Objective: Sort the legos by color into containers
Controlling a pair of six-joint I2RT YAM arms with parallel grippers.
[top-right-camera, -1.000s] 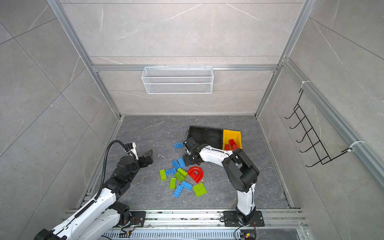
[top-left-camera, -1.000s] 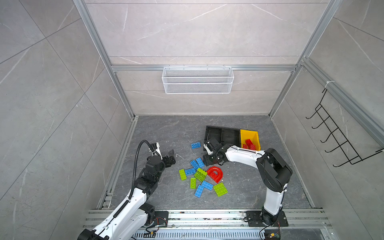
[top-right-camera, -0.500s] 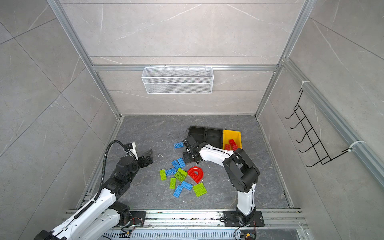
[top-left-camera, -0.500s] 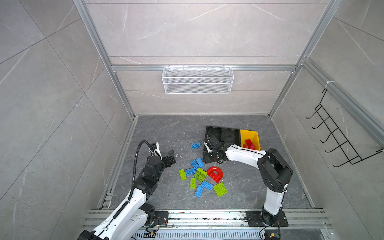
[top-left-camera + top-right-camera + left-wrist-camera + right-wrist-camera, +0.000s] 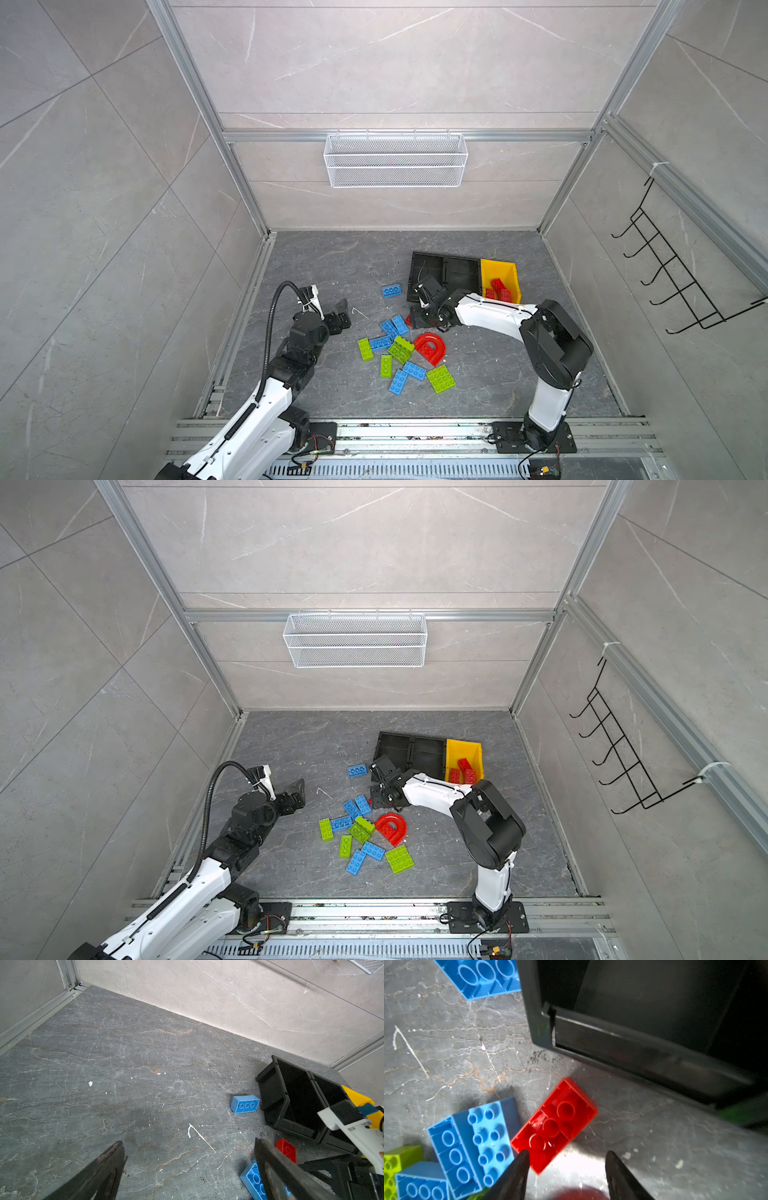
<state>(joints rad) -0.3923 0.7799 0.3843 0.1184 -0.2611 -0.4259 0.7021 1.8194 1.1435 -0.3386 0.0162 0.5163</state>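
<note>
A red brick (image 5: 554, 1124) lies studs-down on the floor beside a black bin (image 5: 633, 1043). My right gripper (image 5: 568, 1154) hovers just over it, open, with one fingertip (image 5: 521, 1165) above the brick's near corner and nothing gripped. In both top views this gripper (image 5: 419, 316) sits low at the bin's front corner. Blue bricks (image 5: 395, 326), green bricks (image 5: 401, 349) and a red arch (image 5: 430, 347) lie in a loose pile. The yellow bin (image 5: 498, 267) holds red bricks (image 5: 498, 289). My left gripper (image 5: 188, 1142) stands wide open over bare floor, left of the pile (image 5: 338, 309).
A lone blue brick (image 5: 391, 290) lies left of the two joined black bins (image 5: 446, 266). A green plate (image 5: 440, 378) and more blue bricks (image 5: 405, 374) mark the pile's near side. A white wire basket (image 5: 395, 160) hangs on the back wall.
My right gripper has shifted only a little beside the black bin's corner. The left arm has not moved.
</note>
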